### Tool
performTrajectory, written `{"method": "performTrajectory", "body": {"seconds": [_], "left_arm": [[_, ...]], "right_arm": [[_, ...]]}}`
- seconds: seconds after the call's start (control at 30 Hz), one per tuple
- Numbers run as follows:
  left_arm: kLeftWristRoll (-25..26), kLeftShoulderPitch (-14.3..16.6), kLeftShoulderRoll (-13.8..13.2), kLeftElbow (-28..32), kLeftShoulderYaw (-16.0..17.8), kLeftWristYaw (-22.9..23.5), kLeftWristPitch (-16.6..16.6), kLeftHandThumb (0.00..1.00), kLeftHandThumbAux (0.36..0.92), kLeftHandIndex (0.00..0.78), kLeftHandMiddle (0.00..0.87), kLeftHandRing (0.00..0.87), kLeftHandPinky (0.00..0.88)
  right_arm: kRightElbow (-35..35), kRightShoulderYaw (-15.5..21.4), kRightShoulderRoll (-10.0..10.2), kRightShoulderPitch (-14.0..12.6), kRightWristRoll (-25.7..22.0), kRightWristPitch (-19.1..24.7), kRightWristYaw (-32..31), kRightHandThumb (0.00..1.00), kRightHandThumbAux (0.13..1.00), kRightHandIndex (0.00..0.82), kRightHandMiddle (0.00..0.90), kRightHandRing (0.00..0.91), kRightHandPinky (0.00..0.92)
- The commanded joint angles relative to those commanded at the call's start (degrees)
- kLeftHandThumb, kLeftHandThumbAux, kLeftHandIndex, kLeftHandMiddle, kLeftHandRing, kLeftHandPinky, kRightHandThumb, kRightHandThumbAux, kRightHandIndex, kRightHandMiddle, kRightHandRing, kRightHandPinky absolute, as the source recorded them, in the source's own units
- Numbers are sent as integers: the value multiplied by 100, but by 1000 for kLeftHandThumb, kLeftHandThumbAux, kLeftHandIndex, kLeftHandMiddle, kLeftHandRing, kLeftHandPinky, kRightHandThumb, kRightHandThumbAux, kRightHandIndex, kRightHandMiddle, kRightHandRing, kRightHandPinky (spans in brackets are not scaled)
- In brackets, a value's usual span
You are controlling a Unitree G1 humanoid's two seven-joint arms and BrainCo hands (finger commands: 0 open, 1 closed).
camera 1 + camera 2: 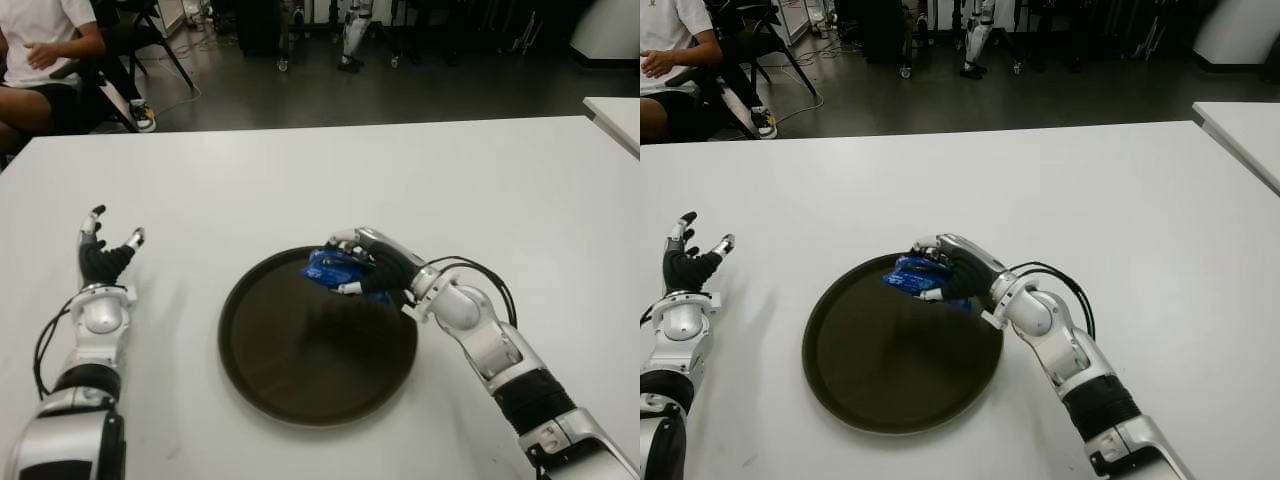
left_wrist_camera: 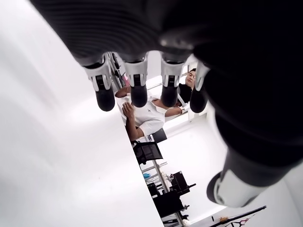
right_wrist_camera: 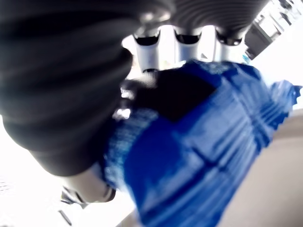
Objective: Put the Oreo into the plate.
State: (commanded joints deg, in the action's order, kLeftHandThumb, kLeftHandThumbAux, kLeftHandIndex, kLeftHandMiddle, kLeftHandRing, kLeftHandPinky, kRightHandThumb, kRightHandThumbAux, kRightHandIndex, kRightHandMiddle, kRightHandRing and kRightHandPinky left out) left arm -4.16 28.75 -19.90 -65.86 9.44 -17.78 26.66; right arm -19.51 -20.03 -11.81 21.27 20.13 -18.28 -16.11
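Blue Oreo packet (image 1: 330, 268), dark brown plate (image 1: 300, 390), white table (image 1: 400, 180).

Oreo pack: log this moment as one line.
right hand: shut on Oreo pack | over plate far rim | left hand: open, idle left of plate

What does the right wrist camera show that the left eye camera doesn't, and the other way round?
Only the right wrist view shows the blue Oreo pack from close by, with its crimped edge and the fingers curled over it.

Only the left eye view shows the whole scene: the dark round plate on the white table, the right hand above the plate's far rim, the left hand open and empty left of the plate, and a seated person beyond the table.

Both show the right hand gripping the pack.
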Motion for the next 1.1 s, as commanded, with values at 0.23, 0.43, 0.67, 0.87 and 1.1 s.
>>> {"method": "performTrajectory", "body": {"seconds": [0.23, 0.43, 0.67, 0.87, 1.1], "left_arm": [[-68, -8, -5, 65, -48, -33, -21, 0, 743, 0, 0, 0, 0], [-104, -31, -9, 123, -81, -57, -17, 0, 739, 0, 0, 0, 0], [-26, -23, -10, 106, -30, 0, -41, 0, 755, 0, 0, 0, 0], [-39, -12, -5, 86, -35, -32, -76, 0, 749, 0, 0, 0, 0], [-49, -5, -10, 60, -50, 19, -39, 0, 748, 0, 0, 0, 0]], "right_arm": [[-126, -33, 9, 67, 81, -42, 53, 313, 865, 788, 868, 893, 905], [-169, -64, 2, 102, 139, -42, 54, 310, 881, 808, 870, 897, 911], [-234, -51, 39, 91, 126, -74, 113, 278, 884, 797, 868, 890, 896], [-317, -33, 88, 105, -10, -109, 31, 296, 871, 759, 853, 869, 867], [-367, -31, 163, 111, -100, -72, 10, 330, 858, 742, 849, 863, 861]]}}
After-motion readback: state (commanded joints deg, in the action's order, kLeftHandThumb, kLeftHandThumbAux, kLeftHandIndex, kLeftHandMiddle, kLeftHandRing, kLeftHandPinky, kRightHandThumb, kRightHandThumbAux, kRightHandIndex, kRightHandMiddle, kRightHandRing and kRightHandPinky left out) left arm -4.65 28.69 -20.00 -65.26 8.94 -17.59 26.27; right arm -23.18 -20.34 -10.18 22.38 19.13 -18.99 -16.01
